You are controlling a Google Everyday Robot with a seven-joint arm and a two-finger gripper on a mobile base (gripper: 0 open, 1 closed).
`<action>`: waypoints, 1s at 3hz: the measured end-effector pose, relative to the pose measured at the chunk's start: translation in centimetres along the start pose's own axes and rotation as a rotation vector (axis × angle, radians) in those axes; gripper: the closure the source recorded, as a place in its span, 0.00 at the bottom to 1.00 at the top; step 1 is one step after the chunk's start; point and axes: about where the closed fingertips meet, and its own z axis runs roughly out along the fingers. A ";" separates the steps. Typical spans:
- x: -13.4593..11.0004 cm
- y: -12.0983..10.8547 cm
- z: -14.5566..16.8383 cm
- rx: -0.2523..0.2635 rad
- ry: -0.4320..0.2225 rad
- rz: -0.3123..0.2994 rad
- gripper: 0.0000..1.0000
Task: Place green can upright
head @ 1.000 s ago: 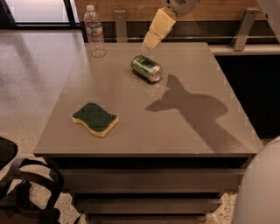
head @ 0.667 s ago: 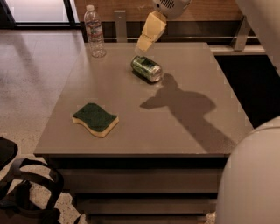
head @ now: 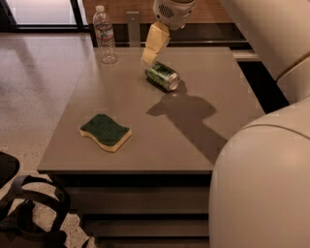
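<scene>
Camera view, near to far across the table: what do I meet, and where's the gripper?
Sponge → green can, lying on its side → water bottle, standing farthest back. The gripper hangs just above the can's far end.

office-like robot space: hand [head: 151, 52] over gray table [head: 160, 155]

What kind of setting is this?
Probably an office or lab: a grey square table on speckled polished floor, glass doors behind. The robot's hand hangs above the lying dark green drink can.
</scene>
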 end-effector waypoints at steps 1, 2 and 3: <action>0.2 0.3 2.6 -0.025 0.026 0.059 0.00; 0.2 0.3 2.6 -0.025 0.026 0.059 0.00; -0.1 -0.9 3.7 -0.046 0.019 0.098 0.00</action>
